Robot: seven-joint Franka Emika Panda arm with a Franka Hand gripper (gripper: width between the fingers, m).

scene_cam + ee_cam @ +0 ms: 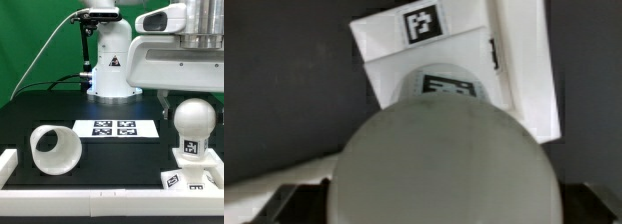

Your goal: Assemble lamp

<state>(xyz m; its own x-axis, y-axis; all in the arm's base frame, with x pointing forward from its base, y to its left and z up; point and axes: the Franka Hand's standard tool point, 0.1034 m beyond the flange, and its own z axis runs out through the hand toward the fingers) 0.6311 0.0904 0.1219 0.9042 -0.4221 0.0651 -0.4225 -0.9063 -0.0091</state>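
Note:
My gripper (187, 106) is shut on the white bulb (190, 122) and holds it upright by its ball head, with the tagged stem pointing down. The bulb's stem sits in the top of the flat square base (192, 181) at the front of the exterior view's right. In the wrist view the ball head (446, 160) fills the space between my dark fingers (288, 203), and the base (438, 45) with its round socket (448, 84) lies beyond it. The hollow shade (55, 150) lies on its side at the exterior view's left, apart from the rest.
The marker board (113, 127) lies flat mid-table. The glossy white robot pedestal (110, 65) stands behind it. A raised white rim (60, 190) runs along the table's front and left edges.

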